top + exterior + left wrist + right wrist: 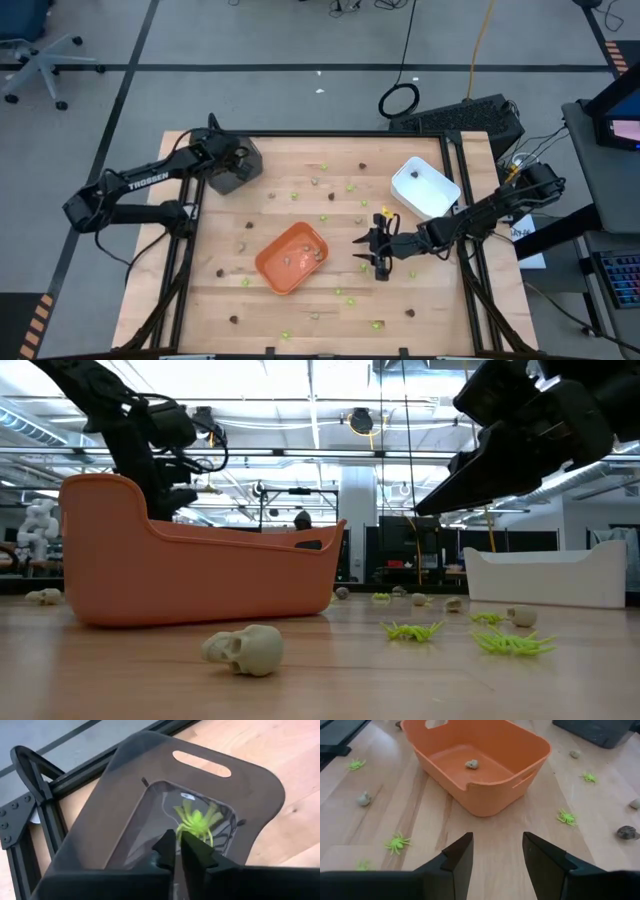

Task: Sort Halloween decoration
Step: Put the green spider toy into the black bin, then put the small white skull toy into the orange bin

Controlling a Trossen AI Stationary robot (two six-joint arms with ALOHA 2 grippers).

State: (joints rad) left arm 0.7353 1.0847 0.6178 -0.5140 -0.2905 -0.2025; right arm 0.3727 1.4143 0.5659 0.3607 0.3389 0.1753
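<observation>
Two arms over a counter (430, 290) strewn with Halloween decoration (349, 186).

"TROSSEN" is written on the left arm; its left hand (176, 844), nearly closed, hangs above the dark grey tray (234, 168), upper left, where only the wrist view shows a green spider (196, 822). The right hand (367, 251) stands open beside the orange tray (268, 265) holding skulls.

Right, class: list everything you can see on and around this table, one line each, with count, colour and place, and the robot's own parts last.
Orange plastic tray: one, table middle, tan-grey skull pieces inside.
White plastic tray: one, right rear.
Dark grey plastic tray: one, left rear, lime-green plastic spider inside.
Loose decoration pieces: many, lime-green, brown, tan-grey, scattered on wooden table.
Left hand: over the grey tray, fingers nearly together.
Right hand: open, beside the orange tray.
</observation>
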